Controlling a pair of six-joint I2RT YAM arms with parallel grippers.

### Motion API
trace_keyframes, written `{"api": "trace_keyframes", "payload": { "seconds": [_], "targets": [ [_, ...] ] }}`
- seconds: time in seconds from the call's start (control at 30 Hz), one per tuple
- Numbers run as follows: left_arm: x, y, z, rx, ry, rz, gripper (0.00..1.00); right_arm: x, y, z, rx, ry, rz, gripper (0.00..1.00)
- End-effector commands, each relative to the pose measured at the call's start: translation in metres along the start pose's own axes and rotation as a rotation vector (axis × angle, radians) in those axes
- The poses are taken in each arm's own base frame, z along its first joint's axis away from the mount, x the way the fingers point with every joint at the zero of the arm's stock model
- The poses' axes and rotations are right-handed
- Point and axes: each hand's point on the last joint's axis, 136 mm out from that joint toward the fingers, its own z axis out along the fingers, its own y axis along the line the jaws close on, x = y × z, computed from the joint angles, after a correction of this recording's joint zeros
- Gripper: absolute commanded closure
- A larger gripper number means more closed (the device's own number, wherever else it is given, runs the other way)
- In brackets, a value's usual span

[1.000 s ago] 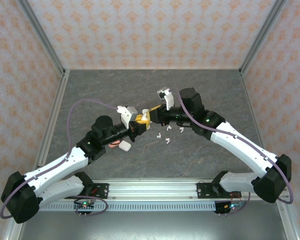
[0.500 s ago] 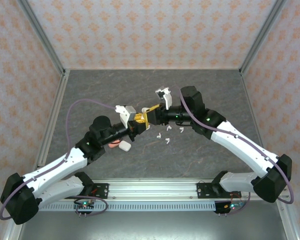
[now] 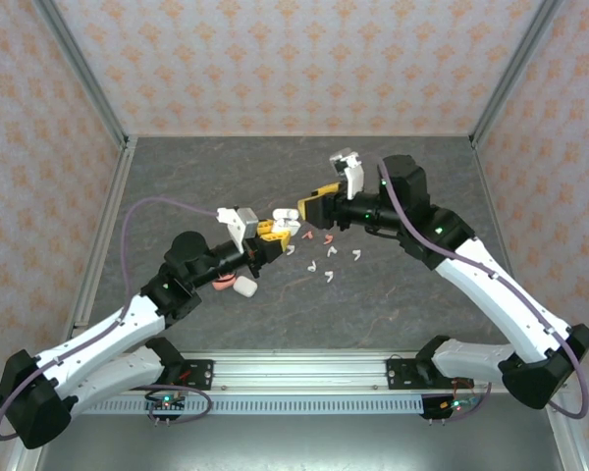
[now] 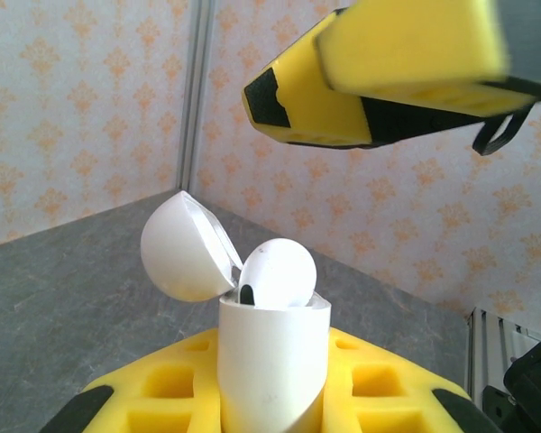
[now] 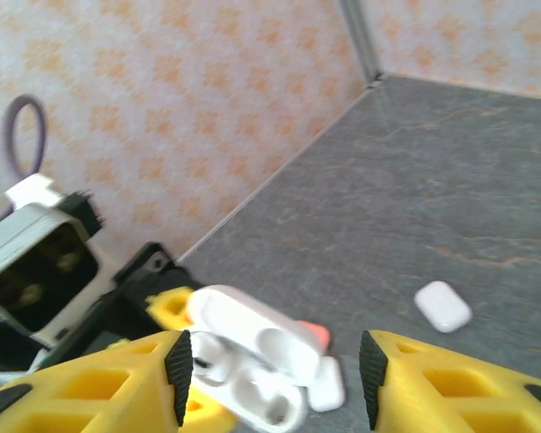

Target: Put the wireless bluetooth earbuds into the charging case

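Left fingers (image 3: 278, 234) are clenched on the white charging case (image 4: 272, 361), held roughly upright off the table (image 3: 402, 294) with its lid (image 4: 182, 248) flipped back. One white earbud (image 4: 278, 273) sits in the case, its head standing proud of the rim; can't tell if it's fully home or whether the other bay is filled. Right fingers (image 3: 312, 206) are released and spread with nothing between them, hovering just above and beside the open case. More loose earbuds (image 3: 329, 275) lie on the table below, between the two arms, and a closed spare case (image 3: 243, 287) lies near the left arm. Risks as I see them: the right fingers are close enough to clip the lid or lever the case out of the left grip on any move; a proud bud could pop out or jam the lid if it's shut now; the buds on the table are tiny, so a slightly off pinch probably flicks one away or picks it up in the wrong orientation for its bay.
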Motion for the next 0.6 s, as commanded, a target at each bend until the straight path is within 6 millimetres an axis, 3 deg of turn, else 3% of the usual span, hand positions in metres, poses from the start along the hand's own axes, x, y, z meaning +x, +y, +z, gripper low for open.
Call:
{"api": "trace_keyframes", "payload": {
  "seconds": [0.0, 0.1, 0.2, 0.37, 0.57],
  "targets": [
    [-0.018, -0.006, -0.007, 0.006, -0.074, 0.029, 1.0, -0.003, -0.031, -0.012, 0.133, -0.038, 0.078, 0.48],
    [-0.021, -0.007, -0.012, -0.001, -0.077, 0.043, 1.0, 0.007, -0.061, -0.012, 0.222, -0.025, 0.166, 0.49],
    [-0.021, -0.007, -0.017, -0.009, -0.08, 0.053, 1.0, 0.03, -0.087, -0.003, 0.305, 0.052, 0.233, 0.49],
    [-0.024, -0.008, -0.024, -0.015, -0.091, 0.062, 1.0, 0.081, -0.124, 0.032, 0.385, 0.246, 0.36, 0.52],
    [-0.025, -0.011, -0.027, -0.009, -0.09, 0.068, 1.0, 0.13, -0.144, 0.081, 0.387, 0.383, 0.485, 0.55]
  ]
}}
